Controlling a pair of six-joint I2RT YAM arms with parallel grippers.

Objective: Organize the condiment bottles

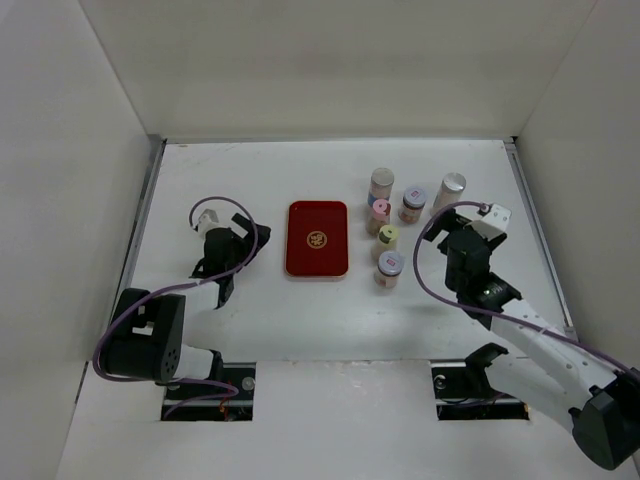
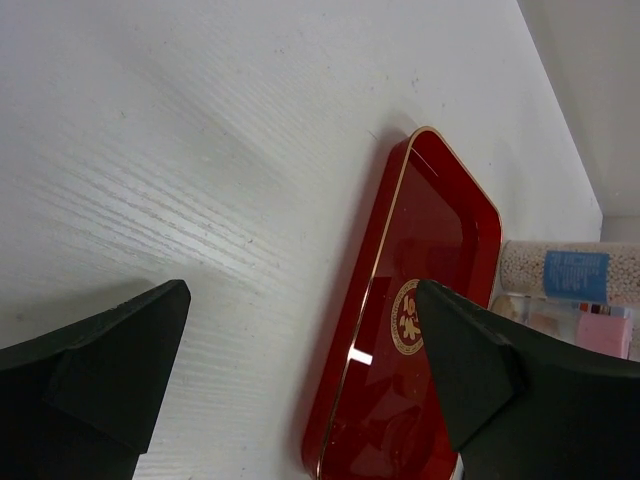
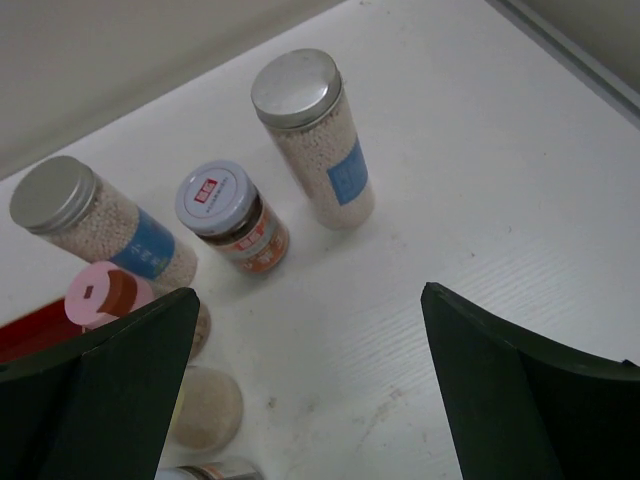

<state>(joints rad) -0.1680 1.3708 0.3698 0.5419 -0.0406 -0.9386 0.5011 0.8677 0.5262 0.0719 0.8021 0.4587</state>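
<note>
Six condiment bottles (image 1: 412,203) stood clustered at 3 o'clock of the red tray (image 1: 305,255) (tall silver-lidded pair farthest back). Left gripper (image 2: 302,295) was spread wide, empty, at tray's 9 o'clock. Right gripper (image 3: 310,292) was spread, empty, at cluster's 4 o'clock.

The desk (image 2: 200,150) is white and matt, with a fine wood grain. The red tray (image 2: 440,240) is glossy and smooth like lacquer, with a gilt rim, and it mirrors the light. The tall jar (image 3: 315,150) has a clear body, a dull brushed-metal lid and a blue paper label. The left claw (image 2: 302,300) has matt black plastic fingers (image 2: 100,380).
</note>
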